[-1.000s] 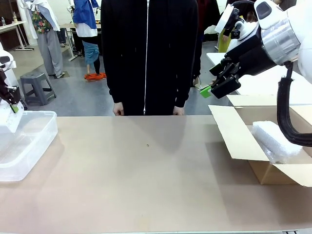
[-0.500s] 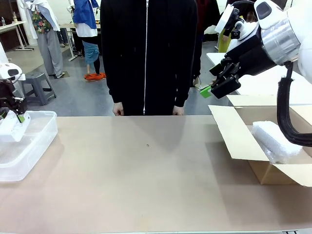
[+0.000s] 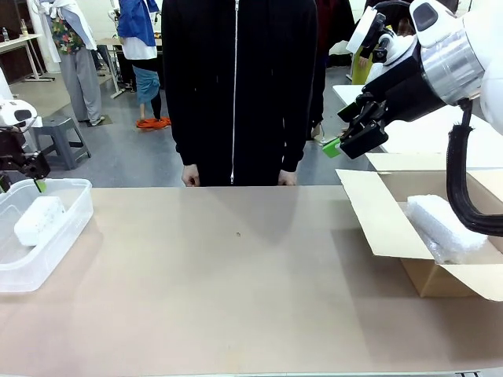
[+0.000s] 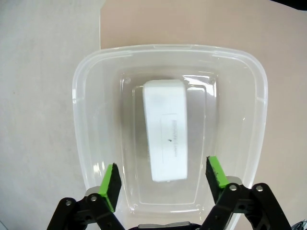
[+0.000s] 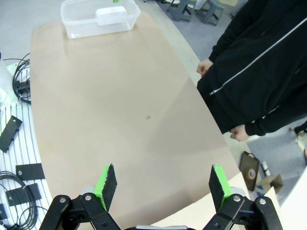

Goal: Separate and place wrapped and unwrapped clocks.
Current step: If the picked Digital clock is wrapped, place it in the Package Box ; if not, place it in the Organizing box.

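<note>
The plain white block (image 4: 166,129) lies flat inside the clear plastic tub (image 4: 91,96); it also shows in the tub at the table's left (image 3: 38,220) and far off in the right wrist view (image 5: 111,14). My left gripper (image 4: 163,179) hangs open above the tub with nothing between its fingers, seen at the far left (image 3: 20,177). A bubble-wrapped bundle (image 3: 444,228) rests in the open cardboard box (image 3: 385,228) at the right. My right gripper (image 3: 350,140) is open and empty, raised beside the box.
A person in a black jacket (image 3: 236,86) stands at the far edge, hands (image 3: 191,177) hanging at the table's rim. The tan table (image 3: 236,283) spreads between tub and box. Cables and black parts (image 5: 14,177) lie beyond the table's edge in the right wrist view.
The white block left my left gripper and dropped into the tub. The left gripper opened and came down slightly. The right arm has not moved.
</note>
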Tool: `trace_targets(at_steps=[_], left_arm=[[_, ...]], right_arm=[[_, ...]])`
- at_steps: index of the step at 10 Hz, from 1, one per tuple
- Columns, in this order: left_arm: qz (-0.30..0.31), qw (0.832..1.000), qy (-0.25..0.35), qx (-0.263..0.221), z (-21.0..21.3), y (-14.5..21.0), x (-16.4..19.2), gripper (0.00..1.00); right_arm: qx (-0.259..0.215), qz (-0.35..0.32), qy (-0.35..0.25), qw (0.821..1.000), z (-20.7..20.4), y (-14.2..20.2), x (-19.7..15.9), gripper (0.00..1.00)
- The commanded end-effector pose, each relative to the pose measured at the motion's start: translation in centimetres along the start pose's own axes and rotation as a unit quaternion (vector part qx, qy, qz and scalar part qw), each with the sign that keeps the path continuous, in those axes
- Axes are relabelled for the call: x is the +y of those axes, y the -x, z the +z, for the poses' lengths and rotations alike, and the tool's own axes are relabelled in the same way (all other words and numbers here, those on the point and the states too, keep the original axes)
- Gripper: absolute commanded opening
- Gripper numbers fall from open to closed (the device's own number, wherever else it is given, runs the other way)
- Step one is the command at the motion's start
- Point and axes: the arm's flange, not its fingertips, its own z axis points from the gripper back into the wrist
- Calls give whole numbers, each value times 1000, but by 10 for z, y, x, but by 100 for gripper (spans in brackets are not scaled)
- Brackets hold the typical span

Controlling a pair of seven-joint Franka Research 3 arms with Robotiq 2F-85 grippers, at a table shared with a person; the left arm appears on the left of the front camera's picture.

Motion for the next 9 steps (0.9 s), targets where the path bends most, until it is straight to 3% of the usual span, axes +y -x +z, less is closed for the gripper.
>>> trace_targets(at_steps=[1, 7, 9], left_arm=[[-18, 1000, 6, 14, 1, -6, 7, 100], [-24, 999, -9, 25, 6, -1, 6, 100], [-42, 998, -5, 36, 35, 30, -2, 100]], right_arm=[[-11, -2, -4, 1000, -4, 0, -2, 100], [-11, -2, -4, 1000, -4, 0, -2, 100], [-11, -2, -4, 1000, -4, 0, -2, 100]])
